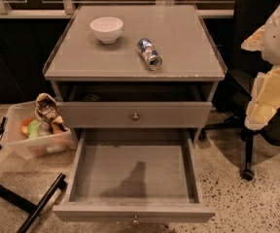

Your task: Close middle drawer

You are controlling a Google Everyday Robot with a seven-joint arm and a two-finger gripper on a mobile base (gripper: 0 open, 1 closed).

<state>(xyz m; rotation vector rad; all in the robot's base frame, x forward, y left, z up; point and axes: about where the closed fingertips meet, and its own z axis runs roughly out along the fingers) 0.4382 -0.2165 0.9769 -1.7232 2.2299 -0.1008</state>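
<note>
Camera view: claw (270, 97) right of drawer (132, 211).

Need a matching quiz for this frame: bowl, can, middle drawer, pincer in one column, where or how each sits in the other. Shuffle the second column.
Column 1
1. white bowl
2. can
3. middle drawer
4. pincer

Column 2
A. pulled far out toward the camera
B. at the right edge of view, off to the side of the cabinet
C. upright on the cabinet top, back left
D. lying on its side on the cabinet top

Pairs: 1-C, 2-D, 3-A, 4-B
</note>
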